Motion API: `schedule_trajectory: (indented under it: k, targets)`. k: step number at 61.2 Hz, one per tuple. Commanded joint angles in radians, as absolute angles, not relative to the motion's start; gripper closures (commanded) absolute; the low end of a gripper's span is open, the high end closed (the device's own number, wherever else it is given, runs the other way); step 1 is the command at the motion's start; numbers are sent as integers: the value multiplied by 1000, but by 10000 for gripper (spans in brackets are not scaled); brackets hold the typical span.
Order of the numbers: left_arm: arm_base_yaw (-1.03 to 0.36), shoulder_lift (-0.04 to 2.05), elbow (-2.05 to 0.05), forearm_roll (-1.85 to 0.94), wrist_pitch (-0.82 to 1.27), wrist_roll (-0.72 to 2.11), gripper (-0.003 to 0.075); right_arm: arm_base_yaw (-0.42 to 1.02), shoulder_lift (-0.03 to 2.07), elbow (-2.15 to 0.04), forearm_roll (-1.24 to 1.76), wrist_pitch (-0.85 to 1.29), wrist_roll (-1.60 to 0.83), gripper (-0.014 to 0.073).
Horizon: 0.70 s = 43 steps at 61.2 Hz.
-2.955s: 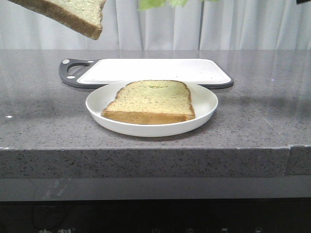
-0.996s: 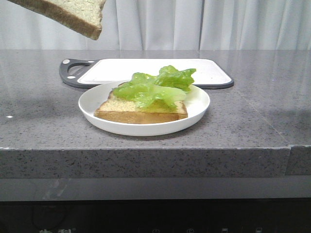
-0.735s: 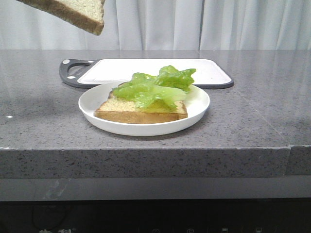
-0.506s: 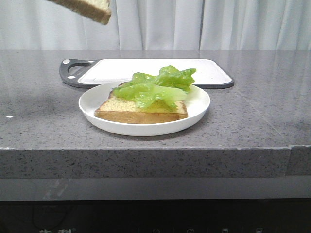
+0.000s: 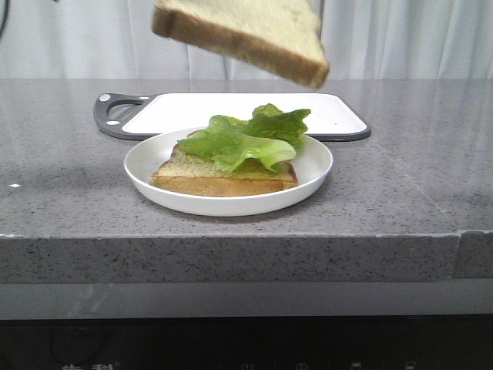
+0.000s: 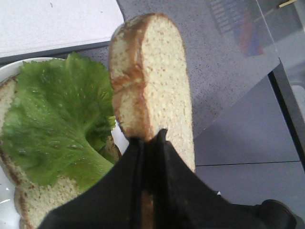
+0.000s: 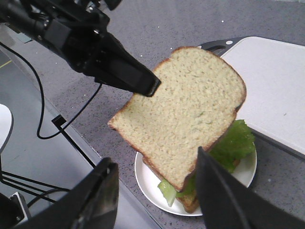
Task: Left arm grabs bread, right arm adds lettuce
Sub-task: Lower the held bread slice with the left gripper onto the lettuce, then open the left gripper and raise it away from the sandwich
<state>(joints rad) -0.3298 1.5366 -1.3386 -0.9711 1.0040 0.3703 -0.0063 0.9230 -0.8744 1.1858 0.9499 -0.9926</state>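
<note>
While the plate served as landmark, each view read as follows.

Front view: the bread [image 5: 240, 32] hung tilted in the air above the plate [image 5: 146, 176], well apart from the lettuce [image 5: 245, 139], which lay on the lower slice [image 5: 196, 179] inside the plate; no arm showed.

Left wrist view: the left gripper [image 6: 148, 157] was clamped on the bread's crust edge, the slice's long axis running away from the fingers, beside and above the plate.

Right wrist view: the right gripper [image 7: 157, 191] stood part open and empty, off to the side of the plate; pale speckled face, golden-brown crust. The left arm [image 7: 86, 43] looked the nearer one for lowering.
</note>
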Motion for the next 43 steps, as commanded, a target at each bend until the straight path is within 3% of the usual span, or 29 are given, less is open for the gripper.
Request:
schedule_trajectory:
  k: [1, 33, 37, 43]
  targets:
    - [-338, 1540, -1361, -1061, 977, 376, 741, -13, 910, -901, 1234, 941, -1008, 201]
    - [-314, 1629, -1361, -1001, 1001, 364, 738, -13, 910, -901, 1234, 949, -1008, 201]
    - [-310, 1629, -1361, -976, 1001, 345, 713, -13, 910, -901, 1234, 949, -1008, 201]
    - [-299, 1629, -1361, -962, 999, 345, 615, -13, 910, -901, 1234, 949, -1008, 201]
